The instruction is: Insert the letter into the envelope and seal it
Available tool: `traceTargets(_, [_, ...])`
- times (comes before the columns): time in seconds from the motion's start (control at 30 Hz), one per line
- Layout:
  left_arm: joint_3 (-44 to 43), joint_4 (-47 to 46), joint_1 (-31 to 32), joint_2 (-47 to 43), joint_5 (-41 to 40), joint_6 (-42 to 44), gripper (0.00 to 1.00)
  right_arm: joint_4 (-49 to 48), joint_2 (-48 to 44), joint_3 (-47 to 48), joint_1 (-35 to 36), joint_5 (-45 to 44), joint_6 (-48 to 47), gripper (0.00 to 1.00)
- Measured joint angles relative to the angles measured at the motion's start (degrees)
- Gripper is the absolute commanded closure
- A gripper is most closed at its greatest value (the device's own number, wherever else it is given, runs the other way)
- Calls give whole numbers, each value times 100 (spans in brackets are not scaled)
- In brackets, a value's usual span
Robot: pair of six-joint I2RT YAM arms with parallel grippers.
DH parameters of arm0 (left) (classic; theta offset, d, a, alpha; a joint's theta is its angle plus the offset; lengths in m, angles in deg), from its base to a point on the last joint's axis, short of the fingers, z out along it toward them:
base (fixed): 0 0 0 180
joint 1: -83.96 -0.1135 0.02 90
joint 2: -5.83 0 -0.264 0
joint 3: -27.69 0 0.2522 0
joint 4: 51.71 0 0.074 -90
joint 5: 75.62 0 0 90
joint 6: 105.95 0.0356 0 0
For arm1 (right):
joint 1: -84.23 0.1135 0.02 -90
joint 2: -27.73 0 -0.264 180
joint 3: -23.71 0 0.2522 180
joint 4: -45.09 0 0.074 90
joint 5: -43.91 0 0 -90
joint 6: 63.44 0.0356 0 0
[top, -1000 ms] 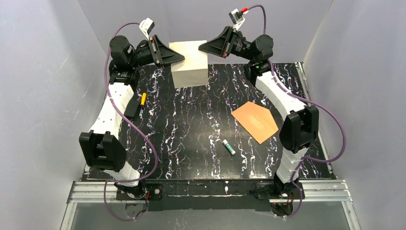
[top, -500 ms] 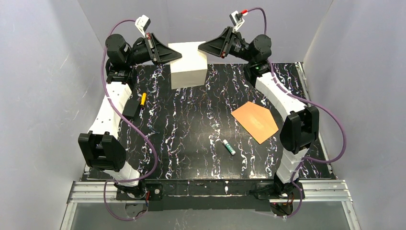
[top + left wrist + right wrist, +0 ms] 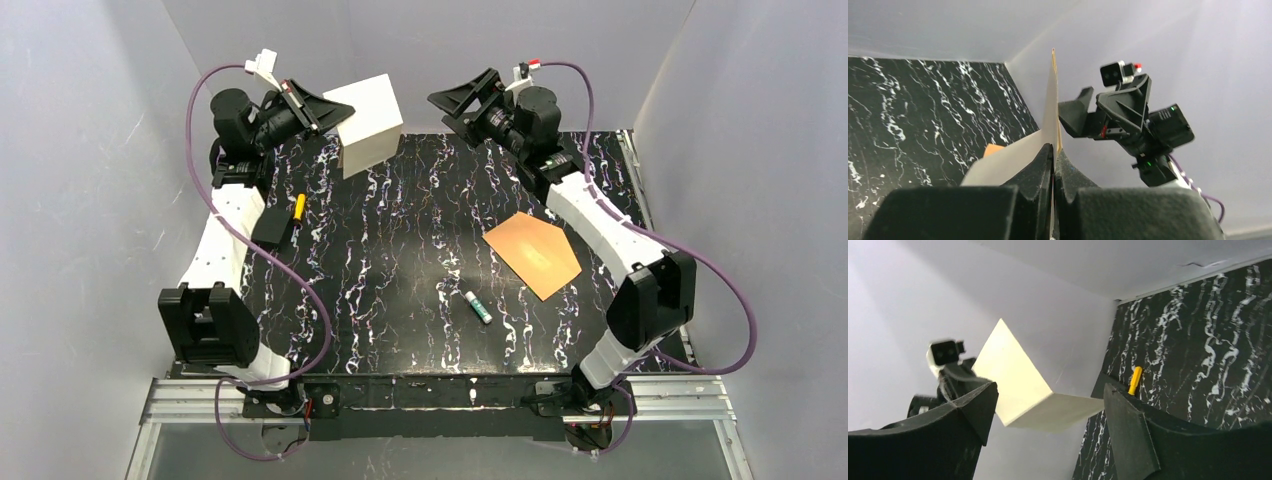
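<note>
The left gripper (image 3: 340, 108) is closed on one edge of the letter (image 3: 372, 122) and holds it in the air above the far left part of the table (image 3: 400, 330). The right gripper (image 3: 440, 108) is open and touches nothing, so the sheet may swing, sag or slip out on the way to the envelope (image 3: 533, 253), which lies flat on the right side, well apart. The letter looks cream-white and bent along a crease into two panels; a strip of yellow-gold printed border shows along its edge, on the other face.
</note>
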Motion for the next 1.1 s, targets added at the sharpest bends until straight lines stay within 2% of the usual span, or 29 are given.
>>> traceTargets(0.17, [120,293,13,-350,-778,118,100,1812,81,892,280,-973,83,15])
traceTargets(0.27, [216,337,13,-487,-1038,2,100,2015,153,977,439,-953,407,14])
traceTargets(0.47, [520,420,13,-498,-1475,-577,100,1799,551,817,704,-717,1005,11])
traceTargets(0.67, [675,501,13,-422,-1569,-1499,100,1287,758,693,892,-525,1491,11])
traceTargets(1.1, [723,516,15,-354,-1287,-2802,100,160,855,688,1036,-470,2181,20])
